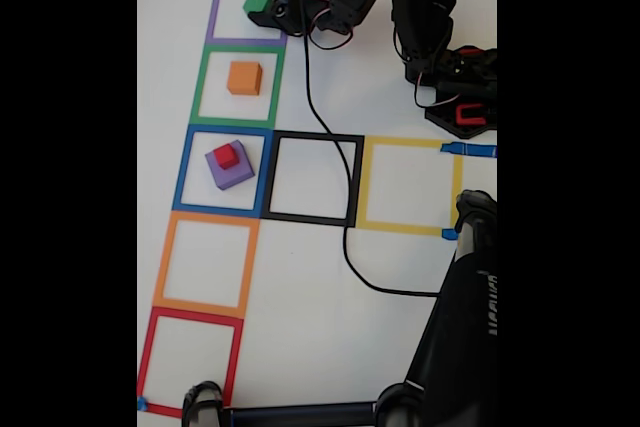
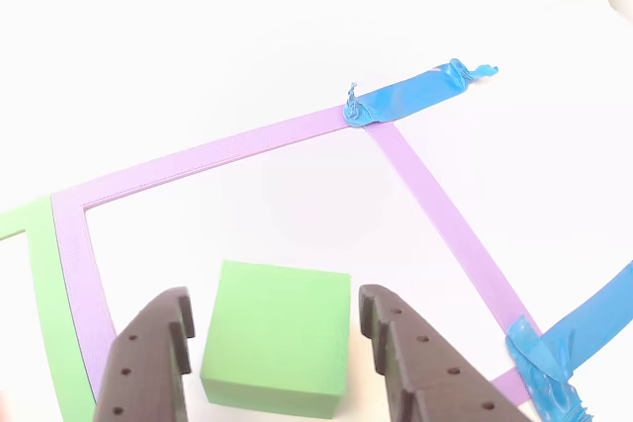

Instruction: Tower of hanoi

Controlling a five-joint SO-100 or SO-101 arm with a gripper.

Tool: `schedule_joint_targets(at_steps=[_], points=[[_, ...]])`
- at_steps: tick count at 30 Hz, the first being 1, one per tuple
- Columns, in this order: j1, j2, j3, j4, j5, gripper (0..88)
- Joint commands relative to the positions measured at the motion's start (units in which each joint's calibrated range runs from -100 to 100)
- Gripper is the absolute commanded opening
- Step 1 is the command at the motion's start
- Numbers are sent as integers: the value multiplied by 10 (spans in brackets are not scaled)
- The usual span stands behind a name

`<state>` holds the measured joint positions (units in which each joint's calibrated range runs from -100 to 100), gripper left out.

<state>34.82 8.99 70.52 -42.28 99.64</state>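
Fixed view, red cube [image 1: 226, 155] stacked on purple cube [image 1: 229, 167] in blue square, orange cube [image 1: 244, 78] in green square, green cube [image 1: 257, 2] in purple square [image 1: 214, 17], gripper [image 2: 277, 315] fingers spread either side, not clenched.

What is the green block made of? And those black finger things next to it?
The green cube looks like matte plastic or foam: flat, even colour, no shine, slightly soft edges. I cannot tell which. The gripper fingers look like 3D-printed black plastic, dull, with small round holes.
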Motion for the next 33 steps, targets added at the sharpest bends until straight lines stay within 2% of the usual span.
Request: schedule_joint_targets(at_steps=[1, 9, 14, 16, 21, 27, 33], points=[[-6, 1, -16, -17, 4, 214], [-5, -17, -24, -14, 4, 245], [-1, -102, -26, 77, 4, 229], [-2, -170, -26, 160, 4, 194], [-16, -364, -60, 438, 4, 36], [-57, -530, -180, 807, 4, 4], [-139, -595, -331, 1044, 4, 4]])
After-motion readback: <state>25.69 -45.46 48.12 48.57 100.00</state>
